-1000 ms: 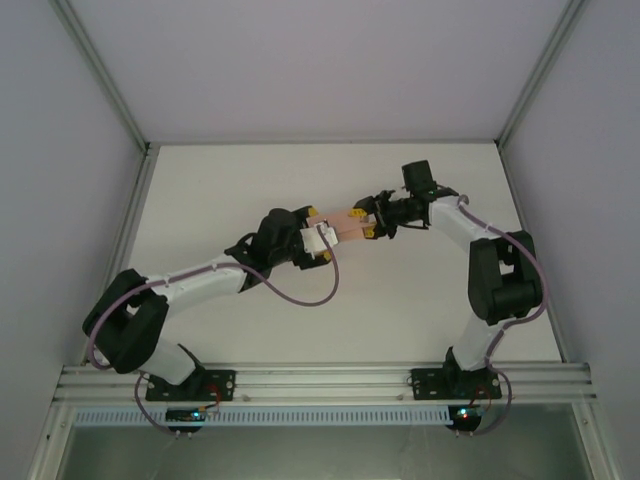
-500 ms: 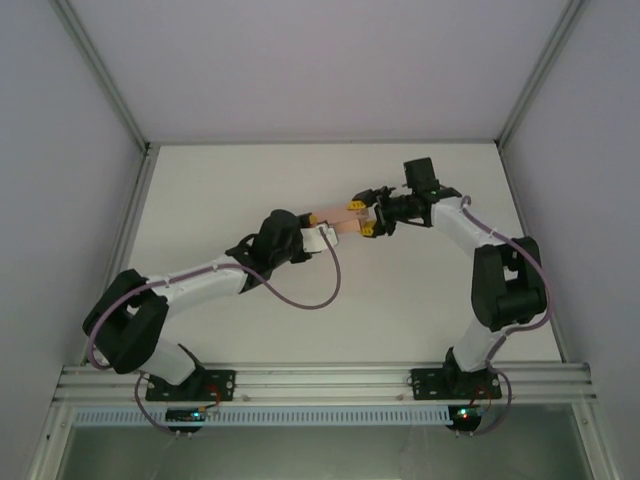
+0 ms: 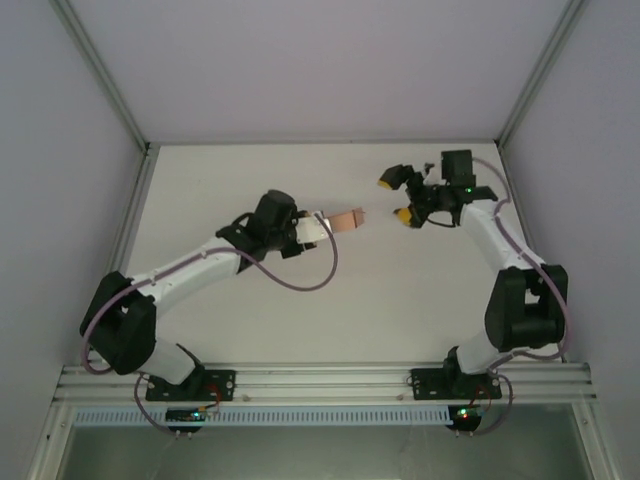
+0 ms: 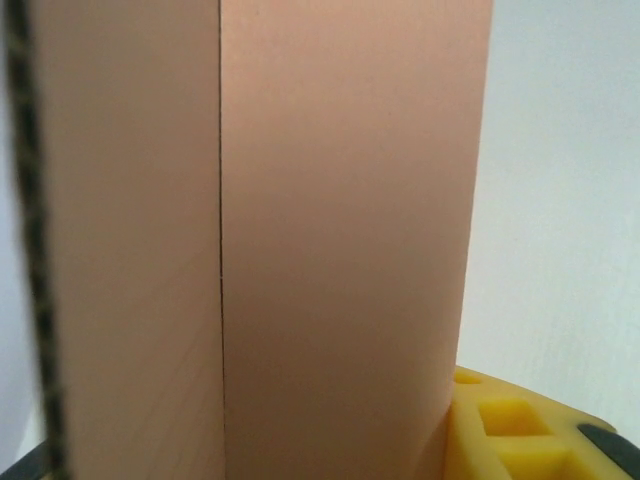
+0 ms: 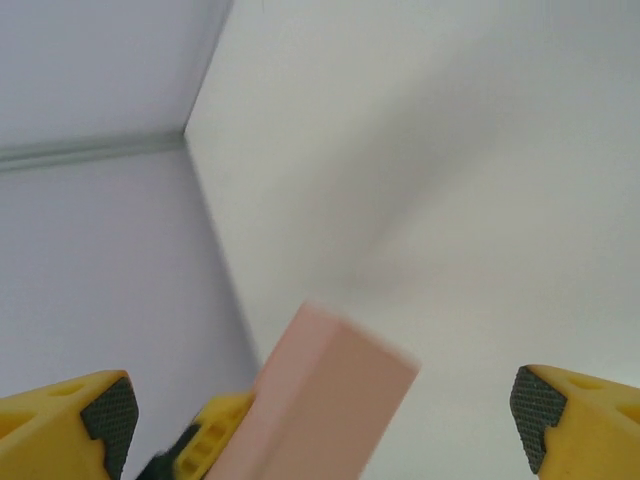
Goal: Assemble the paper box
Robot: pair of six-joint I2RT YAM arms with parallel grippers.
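Observation:
The paper box is a small salmon-pink rectangular box, held above the table at mid-centre. My left gripper is shut on its left end; the box sticks out to the right. In the left wrist view the paper box fills most of the picture, with a yellow finger beside it at lower right. My right gripper stands open to the right of the box, apart from it. In the right wrist view the paper box shows blurred between the wide-apart yellow fingers.
The white table is bordered by an aluminium frame rail at the near edge and grey walls left, right and behind. A purple cable loops below the left wrist.
My right gripper has let go of the box, opened and pulled back to the right. The left arm has swung the box slightly up and left.

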